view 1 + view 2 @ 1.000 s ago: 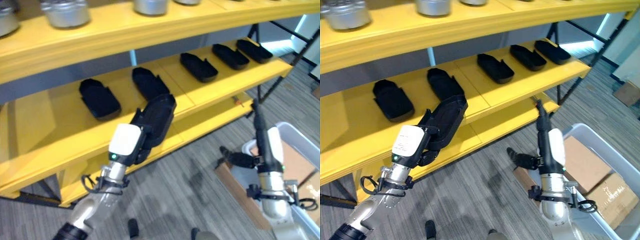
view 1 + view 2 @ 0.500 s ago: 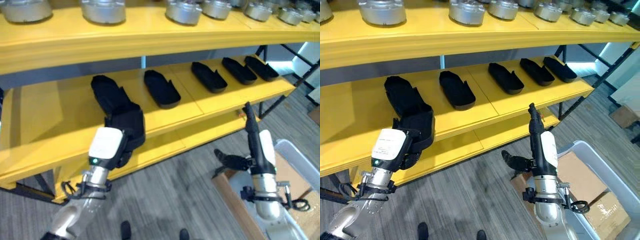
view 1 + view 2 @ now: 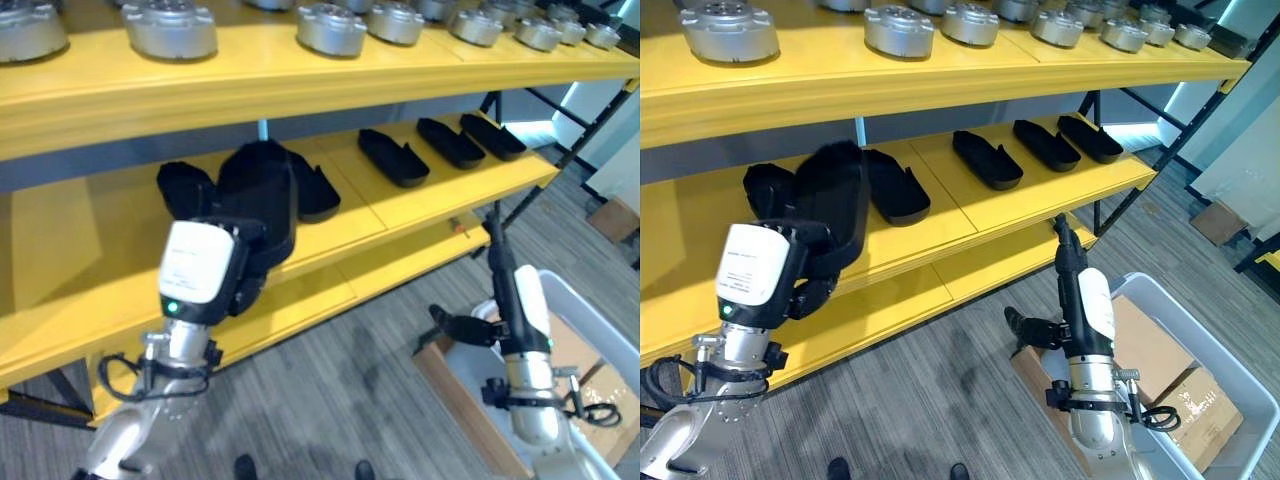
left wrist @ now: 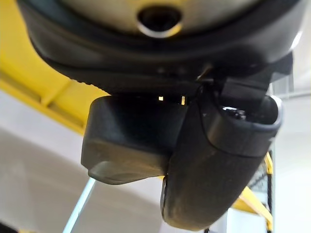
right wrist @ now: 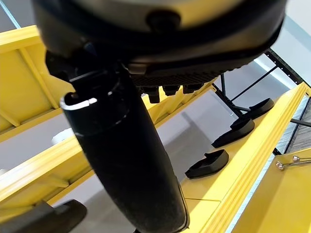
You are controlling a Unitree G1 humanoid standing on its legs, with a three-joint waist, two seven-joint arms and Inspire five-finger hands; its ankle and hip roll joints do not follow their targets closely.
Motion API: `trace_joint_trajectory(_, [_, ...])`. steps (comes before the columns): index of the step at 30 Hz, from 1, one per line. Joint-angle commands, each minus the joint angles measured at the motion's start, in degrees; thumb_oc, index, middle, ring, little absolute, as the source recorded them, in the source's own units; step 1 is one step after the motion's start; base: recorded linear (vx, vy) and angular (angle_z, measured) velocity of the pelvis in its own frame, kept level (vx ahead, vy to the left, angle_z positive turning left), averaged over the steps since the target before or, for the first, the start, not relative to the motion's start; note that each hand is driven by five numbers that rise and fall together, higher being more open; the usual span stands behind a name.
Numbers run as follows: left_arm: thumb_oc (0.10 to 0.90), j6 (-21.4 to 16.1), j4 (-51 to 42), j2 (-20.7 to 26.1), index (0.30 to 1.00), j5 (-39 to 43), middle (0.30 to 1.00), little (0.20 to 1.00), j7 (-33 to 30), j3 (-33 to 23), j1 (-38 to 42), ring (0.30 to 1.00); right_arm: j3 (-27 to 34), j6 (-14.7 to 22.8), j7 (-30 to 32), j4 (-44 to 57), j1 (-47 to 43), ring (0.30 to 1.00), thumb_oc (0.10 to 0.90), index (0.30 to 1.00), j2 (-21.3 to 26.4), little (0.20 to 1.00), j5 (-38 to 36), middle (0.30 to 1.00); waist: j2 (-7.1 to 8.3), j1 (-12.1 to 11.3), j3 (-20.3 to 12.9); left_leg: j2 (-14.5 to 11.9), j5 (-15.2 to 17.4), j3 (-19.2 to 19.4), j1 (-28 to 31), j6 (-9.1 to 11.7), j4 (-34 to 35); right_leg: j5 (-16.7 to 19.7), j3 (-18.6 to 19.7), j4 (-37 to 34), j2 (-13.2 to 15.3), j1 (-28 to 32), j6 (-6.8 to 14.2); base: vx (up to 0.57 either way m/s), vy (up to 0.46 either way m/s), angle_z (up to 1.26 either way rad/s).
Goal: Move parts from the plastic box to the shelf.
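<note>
The left hand grips a black part raised before the middle level of the yellow shelf, beside other parts there, while the right hand stands straight-fingered and empty over the plastic box.

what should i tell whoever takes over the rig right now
Left hand: shut on a black plastic part, held over the yellow shelf's middle level between the parts already there.
Right hand: open, holding nothing, raised beside the grey plastic box.
Done: five black parts lie in a row on the middle level.
Left: set the held part down, release it, then return to the box for more.
</note>
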State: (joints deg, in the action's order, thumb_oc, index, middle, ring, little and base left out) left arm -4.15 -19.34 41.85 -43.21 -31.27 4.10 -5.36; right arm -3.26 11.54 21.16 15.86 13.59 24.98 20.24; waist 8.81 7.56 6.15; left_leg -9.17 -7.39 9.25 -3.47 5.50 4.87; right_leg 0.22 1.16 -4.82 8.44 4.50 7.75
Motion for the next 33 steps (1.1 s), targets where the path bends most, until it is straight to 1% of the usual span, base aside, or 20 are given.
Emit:
trace_joint_trajectory(1, [0.4,-0.9,-3.7,-0.6,0.3,-2.6,0.3,0.3,-8.5,-4.3,9.1,0.3,2.8,3.7,2.2,6.2,-4.0,1.0,0.9,1.0,3.8,1.0,1.0,1.0,-3.56,-0.7,-7.0,-5.0,6.6,2.0,4.7,-0.2,0.1,-1.4,0.4,2.6,-0.3,-3.9,0.8,0.0,0.0,0.0])
trace_joint_trajectory(4, [0.4,0.5,-3.6,0.8,0.3,-4.5,0.3,0.3,-9.4,-5.5,10.1,0.3,2.7,4.0,1.9,6.1,-4.1,1.0,0.9,1.0,4.1,1.0,0.8,1.0,-3.46,-0.9,-7.2,-4.7,6.7,1.7,4.6,-0.3,0.1,-1.2,0.3,2.3,-0.1,-3.8,0.9,0.0,0.0,0.0])
trace_joint_trajectory(7, [0.4,2.7,-1.3,3.4,0.3,-7.8,0.3,0.3,-9.7,-6.0,10.9,0.3,2.5,4.1,1.6,5.7,-4.5,1.0,0.9,1.0,4.2,1.0,0.8,1.0,-3.44,-1.2,-7.2,-4.3,6.9,1.5,4.5,-0.5,0.1,-1.0,0.2,2.1,0.1,-3.7,1.1,0.0,0.0,0.0])
trace_joint_trajectory(8, [0.4,4.0,0.6,4.9,0.3,-9.5,0.3,0.3,-9.4,-6.4,10.8,0.3,2.3,4.1,1.4,5.3,-4.6,1.0,0.9,1.0,4.2,1.0,1.0,1.0,-3.45,-1.4,-7.1,-4.0,7.0,1.4,4.3,-0.6,0.1,-0.9,0.1,2.1,0.3,-3.7,1.3,0.0,0.0,0.0])
trace_joint_trajectory(9, [0.4,4.1,0.7,4.9,0.3,-9.5,0.3,0.3,-9.4,-6.4,10.9,0.3,2.3,4.1,1.4,5.2,-4.7,1.0,0.9,1.0,4.1,1.0,1.0,1.0,-3.38,-1.4,-7.1,-3.9,7.0,1.4,4.3,-0.6,0.1,-0.8,0.1,2.0,0.4,-3.7,1.3,0.0,0.0,0.0])
trace_joint_trajectory(11, [0.4,4.7,2.0,5.8,0.3,-10.5,0.3,0.3,-9.4,-6.7,10.5,0.3,2.4,4.1,1.4,4.9,-4.8,1.0,0.9,1.0,4.0,1.0,1.1,1.0,-3.42,-1.6,-7.0,-3.7,7.0,1.2,4.2,-0.7,0.1,-0.8,0.0,2.0,0.6,-3.7,1.4,0.0,0.027,0.02])
trace_joint_trajectory(12, [0.4,6.0,4.8,6.9,0.3,-11.9,0.3,0.3,-8.9,-7.9,8.8,0.3,2.6,3.9,1.4,4.3,-5.1,1.0,0.9,1.0,3.5,1.0,1.0,1.0,-3.53,-2.0,-6.8,-3.1,7.1,1.0,3.9,-1.0,0.1,-0.6,-0.3,1.8,1.0,-3.7,1.6,0.0,0.042,0.04])
trace_joint_trajectory(21, [0.4,9.0,11.8,10.3,0.3,-15.1,0.3,0.3,-8.3,-11.0,4.7,0.3,1.9,3.5,0.6,2.6,-7.2,1.0,0.9,1.0,3.3,1.0,1.4,1.0,-3.39,-3.0,-6.2,-0.9,7.3,-0.4,2.3,-1.9,0.1,0.6,-1.5,0.8,2.6,-4.0,2.3,0.0,0.05,0.07])
trace_joint_trajectory(22, [0.4,9.5,12.4,11.1,0.3,-15.7,0.3,0.3,-8.2,-11.8,4.2,0.3,1.6,3.4,0.3,2.3,-7.8,1.0,0.9,1.0,3.2,1.0,1.5,1.0,-3.41,-3.5,-6.1,-0.6,7.3,-0.6,2.0,-2.1,0.1,0.8,-1.9,0.6,2.9,-4.0,2.5,0.0,0.065,0.09])
trace_joint_trajectory(27, [0.4,10.2,12.9,11.4,0.3,-16.2,0.3,0.3,-8.0,-13.9,2.3,0.3,1.1,3.4,-0.4,2.0,-8.7,1.0,0.9,1.0,3.3,1.0,1.5,1.0,-3.21,-3.7,-5.8,0.0,7.3,-1.0,1.4,-2.4,0.1,1.1,-2.1,0.1,3.3,-4.0,2.6,0.0,0.035,0.12])
trace_joint_trajectory(31, [0.4,11.0,13.1,12.5,0.3,-16.2,0.3,0.3,-8.5,-15.9,2.1,0.3,0.1,3.6,-1.4,1.8,-11.1,1.0,0.9,1.0,3.8,1.0,0.8,1.0,-2.61,-4.7,-4.3,0.9,7.1,-1.3,0.6,-3.1,-0.3,1.5,-2.5,0.0,4.0,-4.6,2.9,-0.02,0.061,0.08])
trace_joint_trajectory(33, [0.4,11.2,12.8,13.2,0.3,-15.6,0.3,0.3,-9.3,-16.4,3.2,0.3,-1.0,3.8,-1.4,1.8,-12.9,1.0,0.9,1.0,4.5,1.0,0.9,1.0,-1.85,-5.4,-3.1,1.6,8.6,-1.8,-1.5,-3.7,-4.2,2.1,-1.9,0.1,4.7,-5.0,3.0,-0.07,0.087,0.01])
